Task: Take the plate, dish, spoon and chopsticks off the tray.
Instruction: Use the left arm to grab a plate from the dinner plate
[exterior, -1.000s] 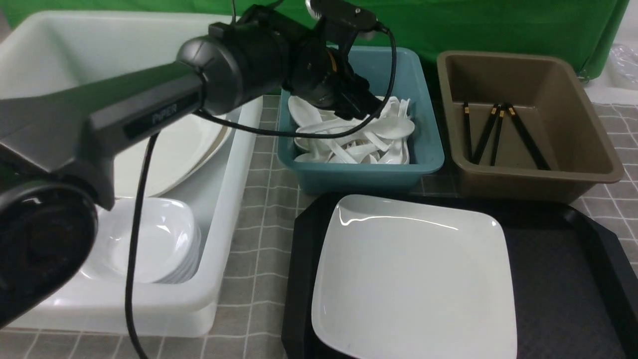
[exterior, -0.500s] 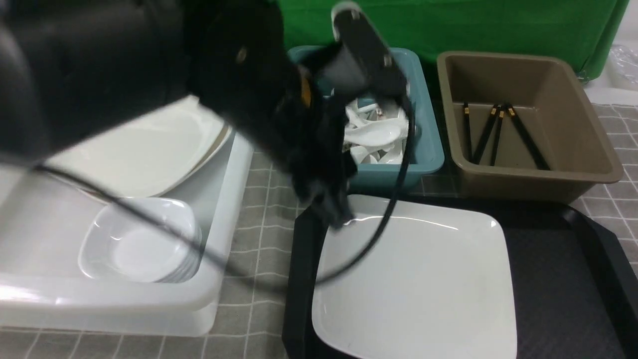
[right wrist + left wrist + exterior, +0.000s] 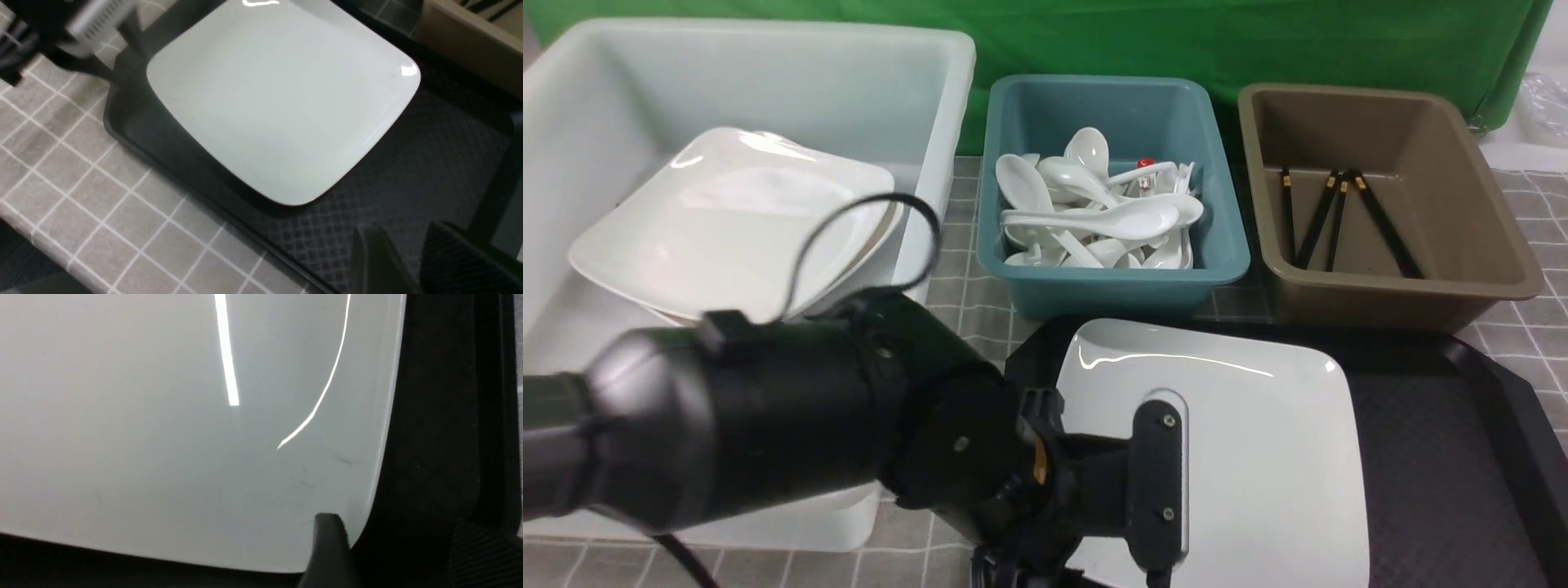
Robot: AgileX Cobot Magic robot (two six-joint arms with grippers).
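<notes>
The left hand (image 3: 398,543) has come down from the spoon tub (image 3: 1123,294) to the plate (image 3: 1258,457) on the tray (image 3: 1437,457). Its fingers are spread; the right hand's (image 3: 406,245) are apart too. The plate looks hard, heavy, slippery and breakable; pinch its edge near the corner.

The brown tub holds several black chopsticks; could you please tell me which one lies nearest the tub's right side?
The long chopstick slanting away to the right; the others all lie left of it.
</notes>
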